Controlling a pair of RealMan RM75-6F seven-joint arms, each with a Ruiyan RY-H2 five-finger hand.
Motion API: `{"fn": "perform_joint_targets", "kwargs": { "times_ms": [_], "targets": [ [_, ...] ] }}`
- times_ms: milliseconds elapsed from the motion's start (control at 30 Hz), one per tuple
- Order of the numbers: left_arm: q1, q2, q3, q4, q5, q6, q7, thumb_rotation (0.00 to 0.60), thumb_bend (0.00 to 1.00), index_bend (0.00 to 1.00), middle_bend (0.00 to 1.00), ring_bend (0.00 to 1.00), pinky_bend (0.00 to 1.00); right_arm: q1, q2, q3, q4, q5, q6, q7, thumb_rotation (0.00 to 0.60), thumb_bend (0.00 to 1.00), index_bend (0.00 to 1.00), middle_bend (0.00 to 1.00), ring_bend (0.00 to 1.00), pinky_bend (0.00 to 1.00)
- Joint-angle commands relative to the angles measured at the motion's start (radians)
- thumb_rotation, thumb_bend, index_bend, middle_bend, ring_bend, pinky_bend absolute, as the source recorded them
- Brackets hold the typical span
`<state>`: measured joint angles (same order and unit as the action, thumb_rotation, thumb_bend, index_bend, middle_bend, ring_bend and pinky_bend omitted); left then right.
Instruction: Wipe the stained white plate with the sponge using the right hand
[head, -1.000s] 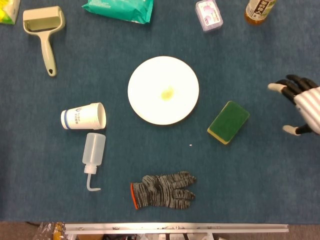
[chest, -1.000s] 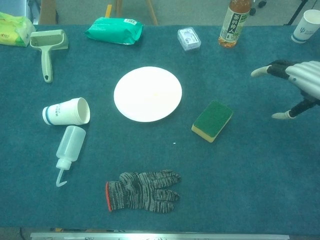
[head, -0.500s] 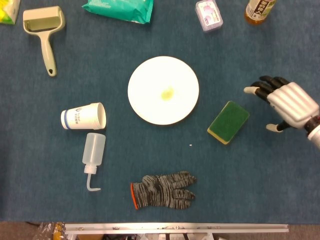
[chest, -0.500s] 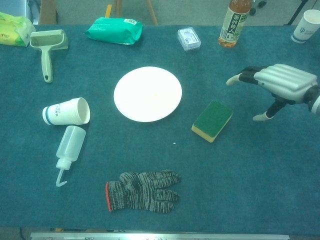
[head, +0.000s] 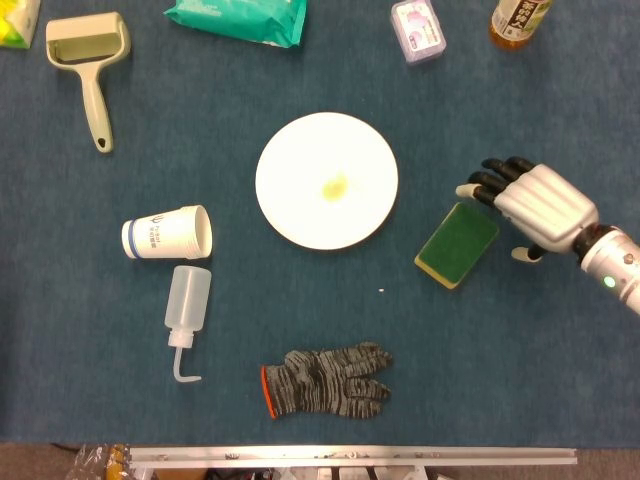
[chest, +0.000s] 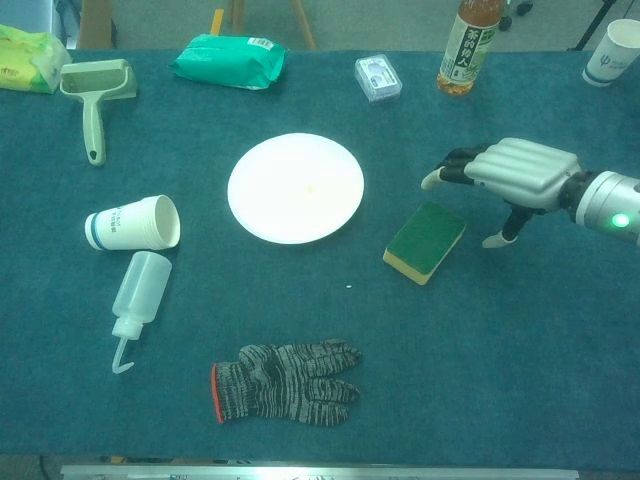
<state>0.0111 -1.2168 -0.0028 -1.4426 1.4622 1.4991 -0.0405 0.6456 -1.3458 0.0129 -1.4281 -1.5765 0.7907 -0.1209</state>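
Observation:
The white plate (head: 326, 180) (chest: 295, 187) lies mid-table with a small yellow stain (head: 333, 186) near its centre. A green sponge with a yellow underside (head: 457, 244) (chest: 425, 241) rests flat on the cloth to the plate's right. My right hand (head: 528, 204) (chest: 510, 176) hovers just right of and above the sponge's far corner, fingers spread and pointing left, thumb hanging down on the sponge's right side. It holds nothing and does not visibly touch the sponge. My left hand is out of both views.
A paper cup (head: 167, 233) on its side and a squeeze bottle (head: 185, 308) lie left of the plate. A grey knit glove (head: 325, 381) is near the front edge. A lint roller (head: 90, 58), teal packet (head: 238, 17), small box (head: 417, 28) and tea bottle (chest: 469, 44) line the back.
My right hand has moved leftward from the table's right edge to just beside the sponge, with its fingers staying spread. Nothing else has shifted.

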Motion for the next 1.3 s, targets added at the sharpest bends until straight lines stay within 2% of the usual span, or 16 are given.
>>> {"fn": "perform_joint_targets", "kwargs": {
  "times_ms": [33, 833, 1000, 1300],
  "targets": [
    [0.000, -0.004, 0.001, 0.007, 0.001, -0.003, -0.006, 0.600, 0.46, 0.23, 0.03, 0.08, 0.16, 0.010, -0.011, -0.002, 0.009, 0.000, -0.003, -0.001, 0.600, 0.00, 0.19, 0.19, 0.10, 0.19],
    [0.008, -0.015, 0.002, 0.042, 0.003, -0.003, -0.043, 0.600, 0.46, 0.23, 0.03, 0.08, 0.16, 0.087, -0.090, -0.020, 0.082, 0.026, -0.056, 0.017, 0.600, 0.00, 0.19, 0.19, 0.10, 0.19],
    [0.011, -0.018, 0.002, 0.055, 0.000, -0.005, -0.057, 0.600, 0.46, 0.23, 0.03, 0.08, 0.16, 0.099, -0.104, -0.023, 0.094, 0.025, -0.059, 0.019, 0.600, 0.00, 0.20, 0.24, 0.12, 0.19],
    [0.013, -0.019, 0.000, 0.066, 0.005, 0.002, -0.073, 0.600, 0.46, 0.23, 0.03, 0.08, 0.16, 0.108, -0.114, -0.031, 0.102, 0.027, -0.049, 0.012, 0.600, 0.00, 0.31, 0.37, 0.24, 0.22]
  ]
}}
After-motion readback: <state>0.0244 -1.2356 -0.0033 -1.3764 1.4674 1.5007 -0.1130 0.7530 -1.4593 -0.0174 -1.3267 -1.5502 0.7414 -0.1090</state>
